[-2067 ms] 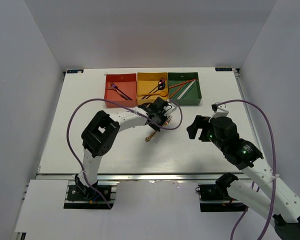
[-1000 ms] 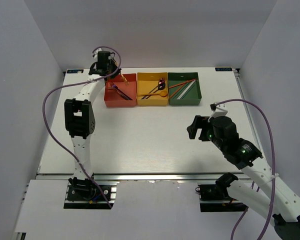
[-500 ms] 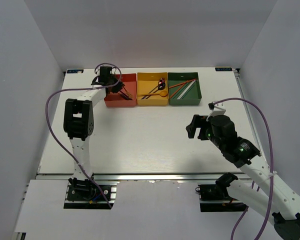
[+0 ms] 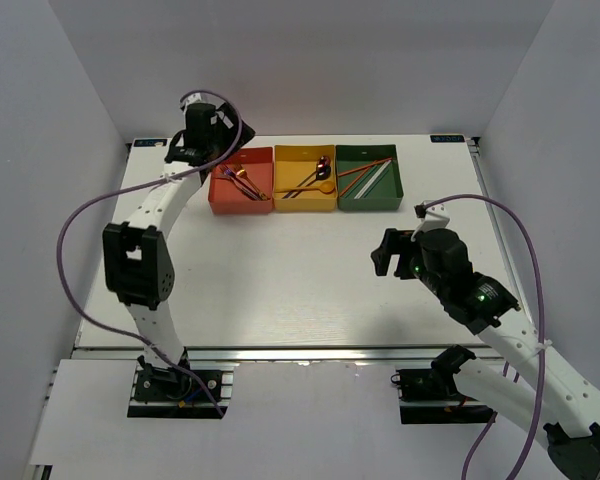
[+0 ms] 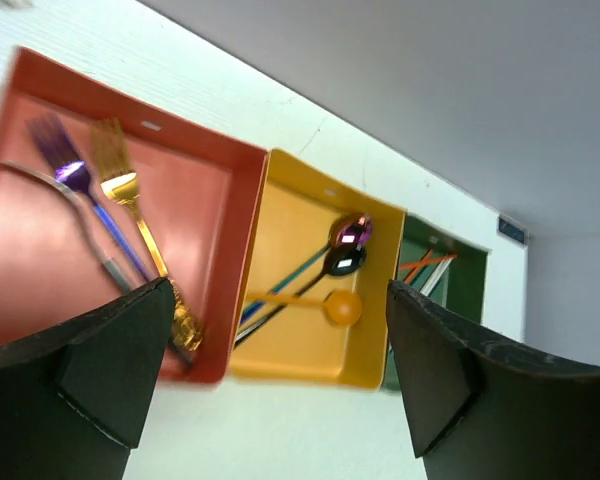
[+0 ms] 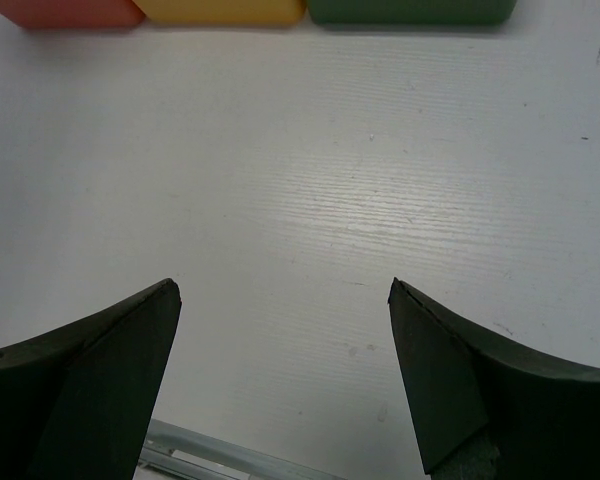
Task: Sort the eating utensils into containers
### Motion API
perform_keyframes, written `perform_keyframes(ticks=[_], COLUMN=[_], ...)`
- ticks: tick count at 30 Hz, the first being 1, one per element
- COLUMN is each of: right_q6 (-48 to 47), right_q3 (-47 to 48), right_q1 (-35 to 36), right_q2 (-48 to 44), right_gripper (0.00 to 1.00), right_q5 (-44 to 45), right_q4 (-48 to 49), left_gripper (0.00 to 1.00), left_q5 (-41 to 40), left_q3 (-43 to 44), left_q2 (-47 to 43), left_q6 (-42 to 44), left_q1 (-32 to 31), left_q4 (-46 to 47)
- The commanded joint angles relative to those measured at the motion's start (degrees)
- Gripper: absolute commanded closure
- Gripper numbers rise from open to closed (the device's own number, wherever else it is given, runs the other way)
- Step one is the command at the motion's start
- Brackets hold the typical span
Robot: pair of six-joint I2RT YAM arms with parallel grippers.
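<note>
The red container (image 4: 240,206) holds a purple fork (image 5: 62,158), a gold fork (image 5: 130,200) and a grey utensil (image 5: 75,215). In the yellow container (image 4: 305,205) lie a purple spoon (image 5: 352,231), a black spoon (image 5: 340,262) and an orange spoon (image 5: 337,306). Orange and pale chopsticks (image 4: 372,175) rest in the green container (image 4: 370,203). My left gripper (image 4: 218,152) hangs open and empty above the red container's far left corner. My right gripper (image 4: 388,255) stands open over bare table, well in front of the green container.
The three containers stand side by side at the table's far edge. White walls close in the left, right and back. In the right wrist view only the containers' front walls (image 6: 220,12) show past my right gripper (image 6: 280,285).
My left gripper opened and let the gold fork drop into the red container, then drew back up and to the left. The right arm barely moved.
</note>
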Motion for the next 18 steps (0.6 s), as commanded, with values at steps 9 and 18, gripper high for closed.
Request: perform_keyframes(ticks=[9, 18], right_q6=[-5.16, -6.39], right_q3=[9.65, 6.84], right_q1=[-0.30, -0.21], right_q2=[-4.00, -6.02], right_gripper=[0.11, 0.11], right_q5=[13.71, 14.16], right_q4=[-7.60, -9.01], left_gripper=[0.02, 0.02], left_q5=[-22.61, -23.77], left_q3=[-33.07, -56.37], left_q2=[-50.81, -75.98], left_q6=[21.29, 22.37], left_q1=[-2.13, -2.13], left_q4=[-13.92, -12.09])
